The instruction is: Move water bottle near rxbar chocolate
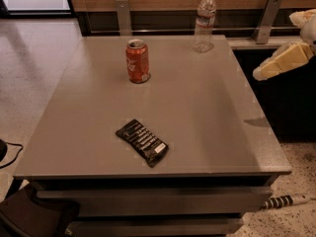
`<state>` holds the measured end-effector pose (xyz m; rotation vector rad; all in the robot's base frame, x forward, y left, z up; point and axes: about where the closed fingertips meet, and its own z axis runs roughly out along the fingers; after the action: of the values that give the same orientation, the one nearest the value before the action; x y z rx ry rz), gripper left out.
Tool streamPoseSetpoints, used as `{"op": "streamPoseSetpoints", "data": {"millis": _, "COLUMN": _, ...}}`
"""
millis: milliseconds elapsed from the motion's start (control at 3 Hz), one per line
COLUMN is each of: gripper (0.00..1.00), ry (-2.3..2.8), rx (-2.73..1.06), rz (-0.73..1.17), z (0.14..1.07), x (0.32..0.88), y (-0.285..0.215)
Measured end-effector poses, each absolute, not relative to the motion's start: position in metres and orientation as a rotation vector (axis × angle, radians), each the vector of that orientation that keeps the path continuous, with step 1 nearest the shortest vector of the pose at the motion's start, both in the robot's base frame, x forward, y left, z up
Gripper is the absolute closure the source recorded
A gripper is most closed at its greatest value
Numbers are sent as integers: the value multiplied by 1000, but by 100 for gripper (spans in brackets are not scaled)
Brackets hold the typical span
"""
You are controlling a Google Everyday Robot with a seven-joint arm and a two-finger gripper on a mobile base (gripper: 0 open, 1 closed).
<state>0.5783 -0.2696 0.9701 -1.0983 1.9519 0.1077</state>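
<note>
Water bottle (204,22) upright at far edge of table (207,112) | rxbar chocolate (142,142) flat near front, well apart | soda can (138,61) upright, far left | gripper (279,63) beyond table's right side, open

The bottle (204,21) stands at the upper edge of the surface (207,112), right of centre. The can (138,61) stands to its lower left. The bar (142,142) lies near the lower edge. The gripper (279,63) hangs at the frame's right edge, beside the surface.
</note>
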Motion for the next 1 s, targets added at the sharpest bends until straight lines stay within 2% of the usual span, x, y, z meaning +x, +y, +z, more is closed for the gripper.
{"op": "streamPoseSetpoints", "data": {"millis": 333, "gripper": 0, "ry": 1792, "rx": -924, "rz": 128, "z": 985, "x": 636, "y": -280}}
{"op": "streamPoseSetpoints", "data": {"millis": 1000, "gripper": 0, "ry": 1642, "rx": -683, "rz": 212, "z": 1010, "x": 711, "y": -295}}
